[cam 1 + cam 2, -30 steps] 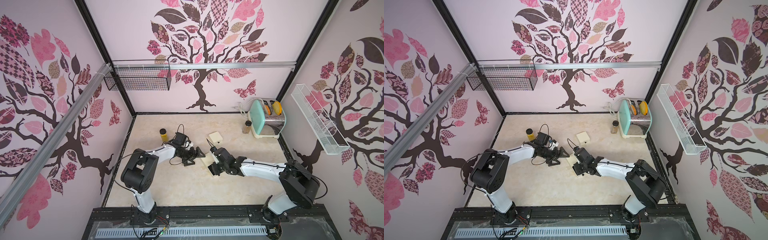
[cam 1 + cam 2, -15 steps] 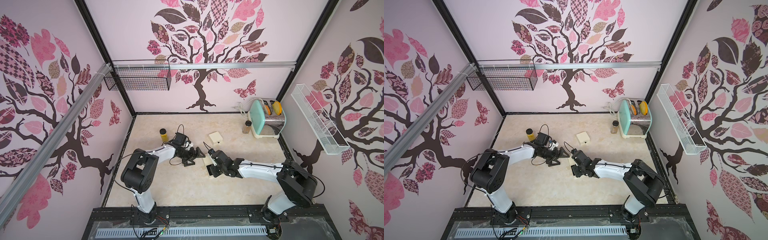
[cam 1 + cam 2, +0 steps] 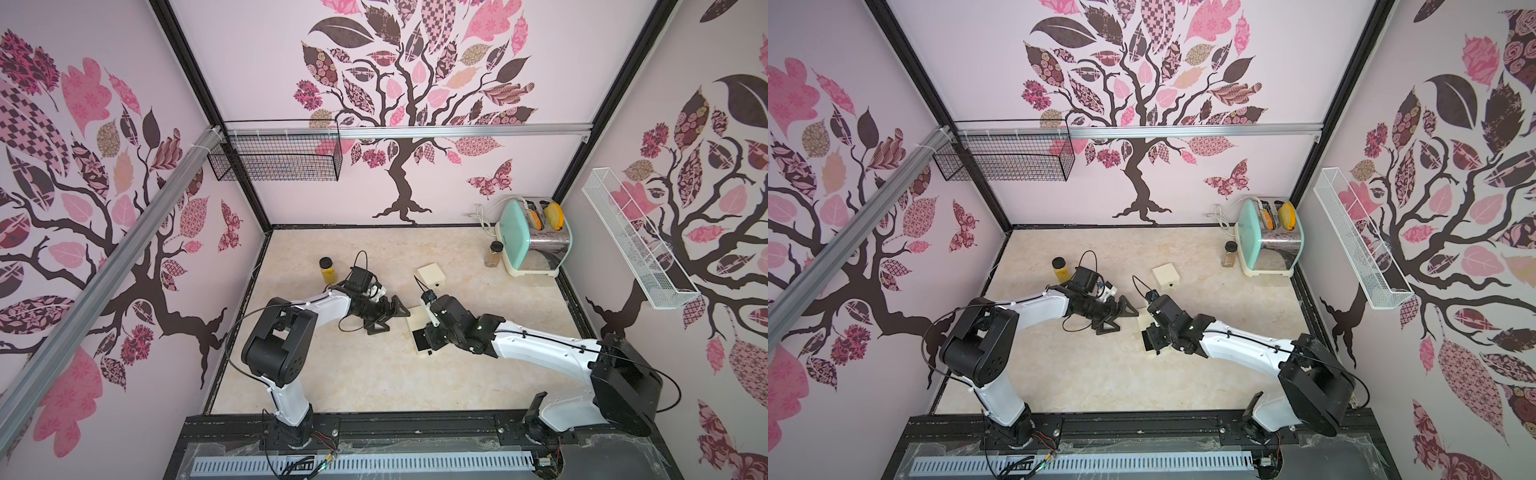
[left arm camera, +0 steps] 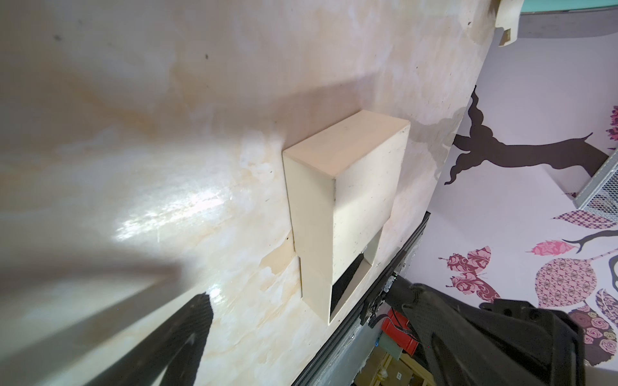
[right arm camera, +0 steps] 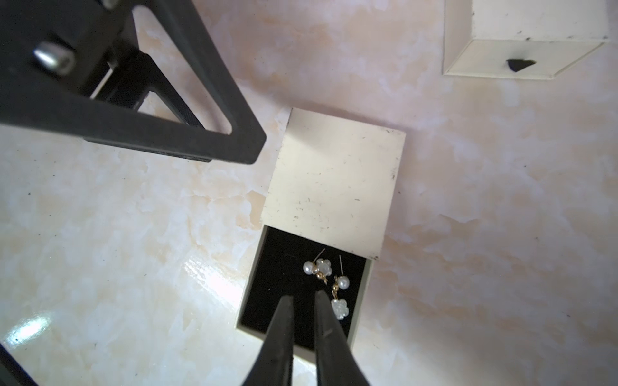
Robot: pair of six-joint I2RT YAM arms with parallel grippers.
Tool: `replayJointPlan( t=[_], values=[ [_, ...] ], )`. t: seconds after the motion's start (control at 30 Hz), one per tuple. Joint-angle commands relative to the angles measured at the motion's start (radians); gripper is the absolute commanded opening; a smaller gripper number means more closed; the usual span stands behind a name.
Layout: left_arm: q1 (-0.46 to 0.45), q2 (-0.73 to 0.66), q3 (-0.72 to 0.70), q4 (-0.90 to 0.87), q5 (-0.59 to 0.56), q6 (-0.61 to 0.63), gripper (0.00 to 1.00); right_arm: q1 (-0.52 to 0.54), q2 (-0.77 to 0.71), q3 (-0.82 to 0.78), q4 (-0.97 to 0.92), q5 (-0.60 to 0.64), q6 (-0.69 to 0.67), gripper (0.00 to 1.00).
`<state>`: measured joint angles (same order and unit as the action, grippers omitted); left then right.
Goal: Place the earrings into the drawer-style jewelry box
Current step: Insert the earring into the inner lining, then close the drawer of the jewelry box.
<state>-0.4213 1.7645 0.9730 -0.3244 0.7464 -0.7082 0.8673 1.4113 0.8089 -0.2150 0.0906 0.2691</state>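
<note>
Right gripper (image 5: 303, 295), tips parted slightly more than before, empty, hovers over drawer (image 5: 277, 267) holding earrings (image 5: 322, 267); left gripper (image 3: 388, 320) stays spread.

earrings (image 5: 326, 280): 2 visible, pearl-and-gold dangles, lying loose in drawer (image 5: 277, 264)
jewelry box (image 5: 334, 180): cream, flat, black-lined drawer partly out

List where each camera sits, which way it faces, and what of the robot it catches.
Top views: high behind the bases, looking down over the whole table; the left arm and right arm show entire.
Left wrist: on the left arm, facing the box across the table; its own fingers show.
Right wrist: on the right arm, looking down into the drawer holding the earrings; the right end effector shows.
Shared: every view shows the box.
</note>
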Motion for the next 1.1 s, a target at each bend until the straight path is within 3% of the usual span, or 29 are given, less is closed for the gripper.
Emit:
replayJointPlan(
  t=[0.0, 0.4, 0.57, 0.73, 0.87, 1.07],
  values=[
    [-0.002, -0.026, -0.016, 0.007, 0.014, 0.003, 0.98, 0.022, 0.009, 0.01, -0.037, 0.005, 0.028, 0.16],
    [0.0, -0.023, -0.011, -0.013, 0.003, 0.021, 0.98, 0.027, 0.068, 0.047, -0.063, 0.037, 0.035, 0.18],
    [0.001, 0.03, 0.121, -0.146, -0.091, 0.095, 0.98, 0.032, -0.039, -0.036, -0.067, -0.011, 0.105, 0.18],
    [-0.015, 0.155, 0.304, -0.172, -0.138, 0.104, 0.98, 0.136, -0.207, -0.249, 0.079, 0.012, 0.205, 0.22],
    [-0.034, 0.268, 0.38, -0.122, -0.108, 0.06, 0.96, 0.15, -0.21, -0.355, 0.234, -0.01, 0.243, 0.21],
    [-0.06, 0.321, 0.39, -0.072, -0.074, 0.031, 0.93, 0.148, -0.151, -0.449, 0.454, -0.006, 0.267, 0.2]
  ],
)
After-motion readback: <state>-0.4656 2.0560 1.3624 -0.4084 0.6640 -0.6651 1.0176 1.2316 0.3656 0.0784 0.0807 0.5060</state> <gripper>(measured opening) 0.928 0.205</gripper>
